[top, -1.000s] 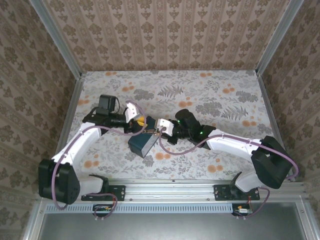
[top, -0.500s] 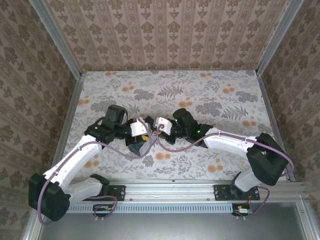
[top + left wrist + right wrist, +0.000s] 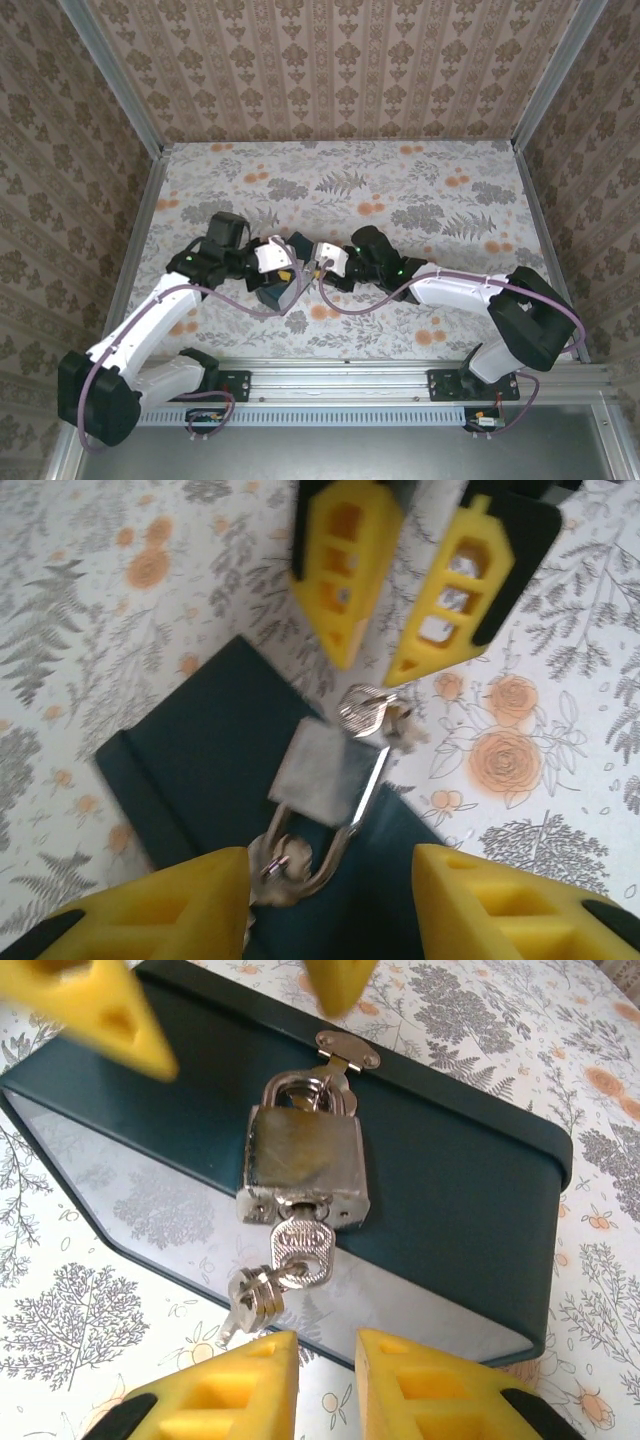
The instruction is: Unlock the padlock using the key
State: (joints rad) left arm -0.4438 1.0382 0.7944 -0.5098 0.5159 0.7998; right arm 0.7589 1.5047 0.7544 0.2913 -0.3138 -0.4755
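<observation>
- Within 1 second the left arm had swung in from farther back on the table, so that the left gripper (image 3: 330, 880) hung over the dark teal box (image 3: 470, 1180). Its yellow fingers stood well apart on either side of the shackle (image 3: 290, 865), closed on nothing.
- The right gripper (image 3: 325, 1355) had parted from a shut pinch to a narrow gap. Nothing sat between its fingers, which ended just short of the key (image 3: 302, 1250).
- The key stayed pushed into the keyhole at the bottom of the small metal padlock (image 3: 300, 1165), and a ring (image 3: 250, 1300) with several more keys trailed from it onto the box.
- The padlock lay on the side of the box, its shackle threaded through the hasp (image 3: 347, 1055) and apparently seated in the body — so probably not yet unlocked.
- Judged from this, the key was inserted and let go. The left gripper looked placed to steady the padlock for the turn.
- The key's head carried raised lettering — too small to read. No brand or label was legible on the padlock or box.
</observation>
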